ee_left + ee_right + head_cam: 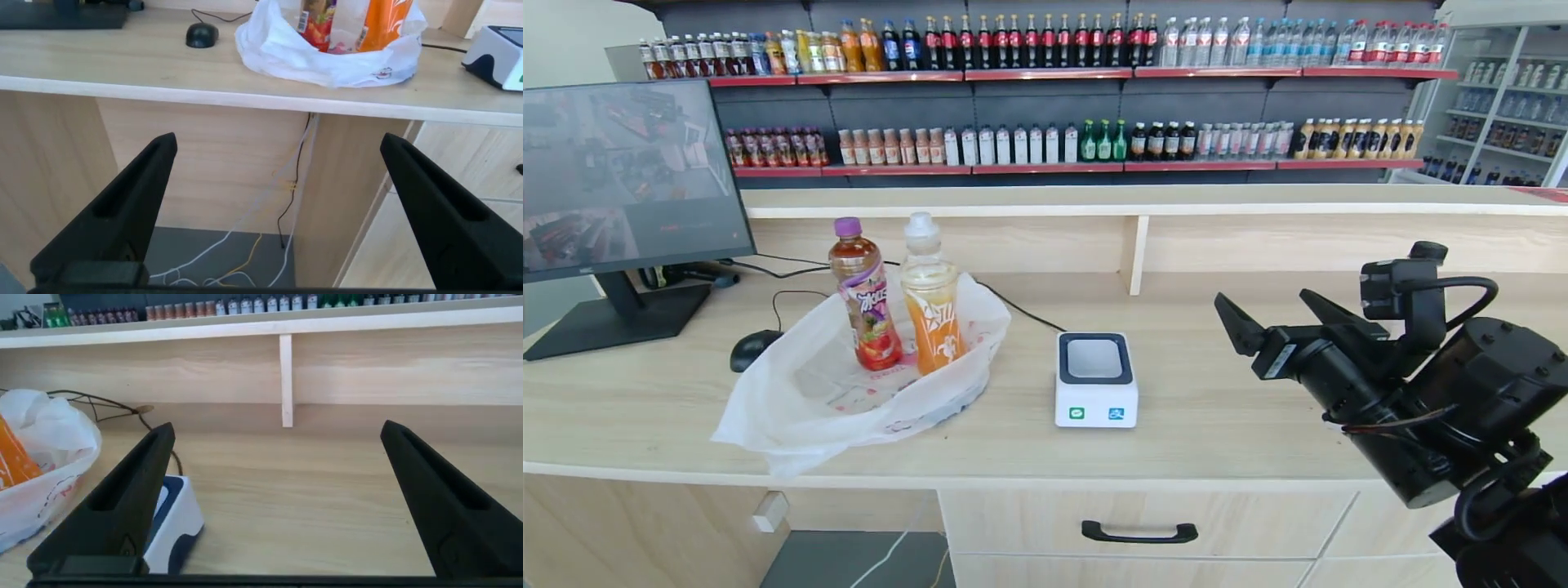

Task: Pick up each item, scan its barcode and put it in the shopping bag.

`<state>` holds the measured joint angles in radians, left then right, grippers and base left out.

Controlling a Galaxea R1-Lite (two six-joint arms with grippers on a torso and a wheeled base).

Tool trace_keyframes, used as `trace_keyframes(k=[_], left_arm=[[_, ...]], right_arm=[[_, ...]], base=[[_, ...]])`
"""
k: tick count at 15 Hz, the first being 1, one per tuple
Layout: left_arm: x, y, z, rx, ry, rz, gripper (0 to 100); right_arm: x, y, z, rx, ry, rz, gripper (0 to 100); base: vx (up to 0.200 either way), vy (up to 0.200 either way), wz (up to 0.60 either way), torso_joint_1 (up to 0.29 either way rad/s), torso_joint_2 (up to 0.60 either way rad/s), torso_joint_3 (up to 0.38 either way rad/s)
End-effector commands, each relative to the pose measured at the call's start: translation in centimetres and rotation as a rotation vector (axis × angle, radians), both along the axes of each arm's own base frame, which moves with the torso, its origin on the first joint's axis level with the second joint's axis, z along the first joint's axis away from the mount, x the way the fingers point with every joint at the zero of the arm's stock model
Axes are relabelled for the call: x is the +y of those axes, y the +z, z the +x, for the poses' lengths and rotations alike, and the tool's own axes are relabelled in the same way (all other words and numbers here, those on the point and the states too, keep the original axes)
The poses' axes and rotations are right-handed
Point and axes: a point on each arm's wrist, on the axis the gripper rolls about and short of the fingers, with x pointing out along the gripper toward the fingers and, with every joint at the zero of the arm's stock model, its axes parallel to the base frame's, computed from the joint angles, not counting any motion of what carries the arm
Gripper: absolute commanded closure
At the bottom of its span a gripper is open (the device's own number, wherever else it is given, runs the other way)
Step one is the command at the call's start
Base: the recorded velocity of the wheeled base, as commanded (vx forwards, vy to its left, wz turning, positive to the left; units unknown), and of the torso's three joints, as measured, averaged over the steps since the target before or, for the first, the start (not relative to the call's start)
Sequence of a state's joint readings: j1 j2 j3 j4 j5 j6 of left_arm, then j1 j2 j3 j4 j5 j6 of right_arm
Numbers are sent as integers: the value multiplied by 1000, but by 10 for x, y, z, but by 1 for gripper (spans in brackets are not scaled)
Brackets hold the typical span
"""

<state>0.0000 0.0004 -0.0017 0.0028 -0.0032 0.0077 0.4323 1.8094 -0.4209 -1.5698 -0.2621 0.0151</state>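
1. Shopping bag (768,408): white plastic, slumped open on the left half of the wooden counter (1217,408), mouth upward.
2. Purple-capped bottle (866,306): reddish drink, standing upright inside the bag, on its left side.
3. White-capped bottle (931,306): orange drink, upright inside the bag, just beside item 2 on the right; whether the 2 bottles touch cannot be told.
4. Barcode scanner (1095,380): white box with a dark-framed window on top, on the counter right of the bag and apart from it; a cable runs back from it toward the bag.
5. Right gripper (1264,300): hovering over the right part of the counter, right of the scanner and apart from it; fingers spread wide, nothing between them.
6. Left gripper (278,140): low in front of the counter, below its edge, facing the front panel under the bag; fingers spread wide, empty.
7. Monitor (621,180): far left of the counter, on a black stand.
8. Mouse (752,347): black, between the monitor stand and the bag.
9. Drawer handle (1139,533): black, on the drawer front beneath the scanner.
10. Shelves (1045,75): behind the counter, 2 rows of bottled drinks.
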Motion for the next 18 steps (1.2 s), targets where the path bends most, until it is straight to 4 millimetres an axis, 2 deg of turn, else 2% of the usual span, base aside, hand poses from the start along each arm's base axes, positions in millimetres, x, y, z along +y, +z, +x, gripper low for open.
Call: trace_keyframes(k=[1,5,9,15,18], left_arm=[[0,0,0,0,2,0,0],[0,0,0,0,0,0,0],[0,0,0,0,0,0,0],[0,0,0,0,2,0,0],[0,0,0,-1,0,0,0]], right_arm=[[-2,3,-4,-7,0,3,0],[-3,11,-9,-34,4,11,0],[-9,20,-24,-63,6,19,0],[-14,31,-35,-99,6,32,0],[-13,24,-32,-74,5,23,0]], base=[[0,-200,0,7,-2,7],[0,-200,0,7,0,5],[0,-200,0,4,1,0],[0,0,0,0,0,0],[0,0,0,0,0,0]])
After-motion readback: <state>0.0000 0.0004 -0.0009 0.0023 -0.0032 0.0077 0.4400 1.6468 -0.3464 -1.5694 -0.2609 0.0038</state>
